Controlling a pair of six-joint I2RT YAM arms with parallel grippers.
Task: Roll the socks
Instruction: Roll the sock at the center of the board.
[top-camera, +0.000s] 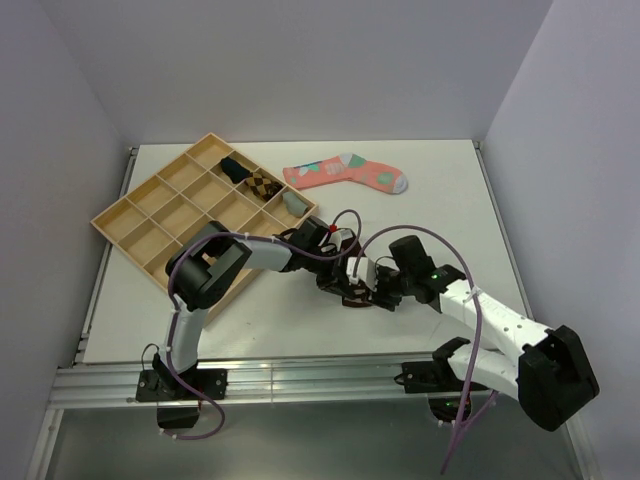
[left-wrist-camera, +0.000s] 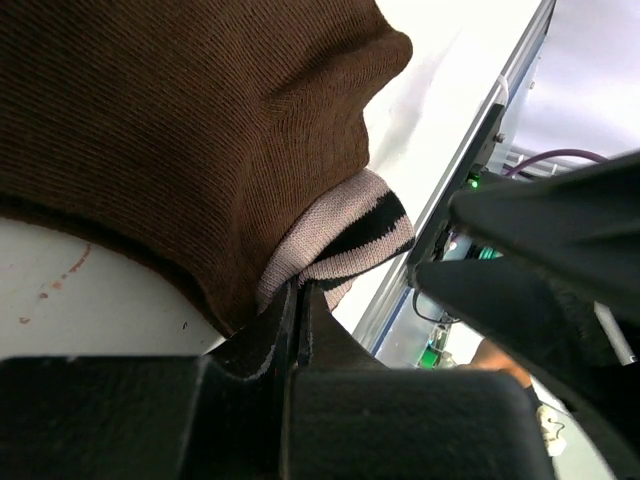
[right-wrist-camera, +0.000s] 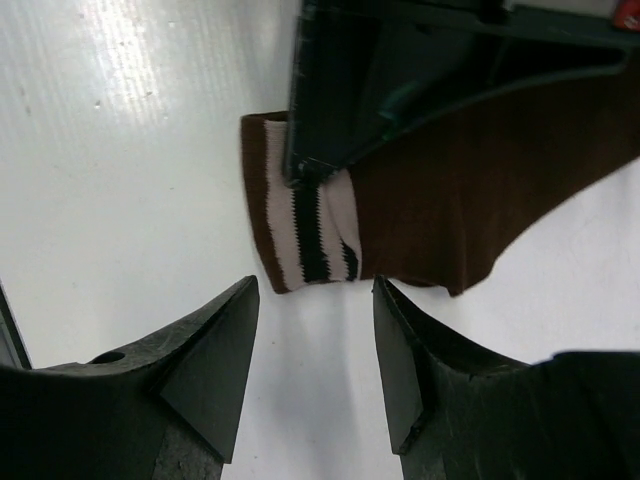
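Jaws of the left gripper (left-wrist-camera: 297, 300) are pressed together, pinching the striped cuff (right-wrist-camera: 310, 235) of the brown sock (right-wrist-camera: 450, 190). Those of the right gripper (right-wrist-camera: 314, 300) stand spread with nothing between them, just right of that same cuff edge. The sock lies flat on the white table (right-wrist-camera: 120, 150) around the middle, right of the wooden tray (top-camera: 152, 178) and well near of a pink patterned sock (top-camera: 345, 172). A small grey sock (top-camera: 293, 203) seems to sit in the tray's right corner compartment. The brown knit looks light, limp and stretchy. It will likely sag and fold wherever it is unsupported, and a thin pinch could catch one layer only. It is neither fragile nor slippery, though the smooth table may let the whole sock slide instead of rolling. The ribbed cuff is the thickest, firmest part, so it seems the best place to hold. The free gripper would probably do well to take the cuff's open corner beside the left fingers, both layers together.
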